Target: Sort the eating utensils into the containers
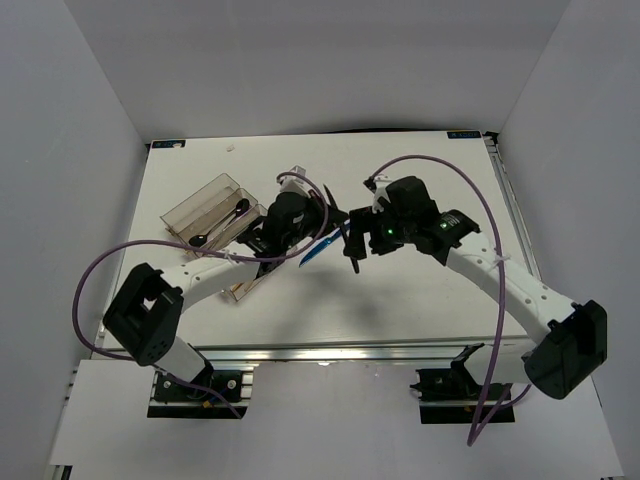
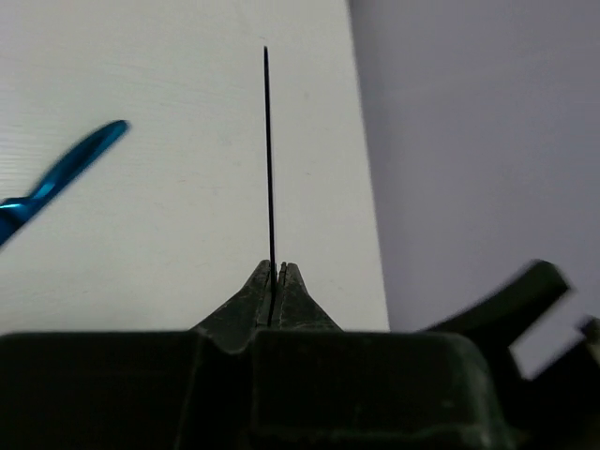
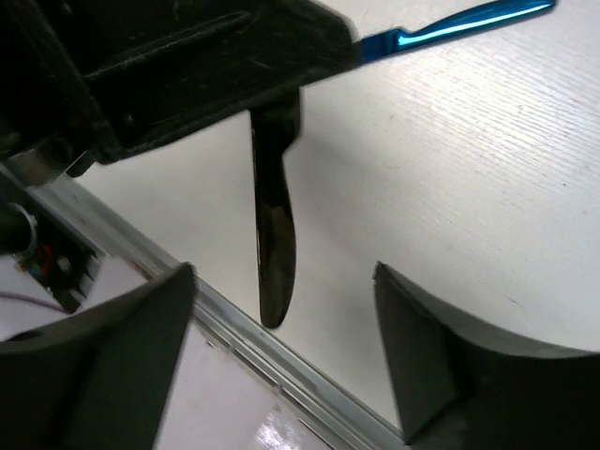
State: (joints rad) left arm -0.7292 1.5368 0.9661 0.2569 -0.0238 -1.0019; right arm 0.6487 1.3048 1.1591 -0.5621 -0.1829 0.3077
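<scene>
left takes the black utensil, right stands wide

the white table (image 1: 420,300) carries two small tags (image 1: 462,133) on its far edge, and the writing is too small to read. the clear organiser tray (image 1: 190,208) sits slanted at the left. the left arm crosses its near end, so that part is hidden. two black spoons (image 1: 240,208) lie in it, but i cannot tell which compartments.

now to the middle, where both wrists meet above the table. the left gripper (image 2: 277,277) has its jaws pinched tight on a black utensil (image 3: 274,234). its own camera catches the piece edge-on, just a hairline running away from the fingertips. the right wrist camera shows what that view does not: a flat, glossy, blade-like shape hanging down from the left fingers. knife or handle, hard to say. the right gripper (image 3: 283,281) has its jaws wide, one finger on either side of that piece and apart from it.

the blue knife (image 3: 450,26) lies on the table just beside the pair, cut off in both wrist views. from above the two grippers are one dark tangle, and the jaws cannot be read there. a green light (image 1: 388,235) glows on the right wrist.
</scene>
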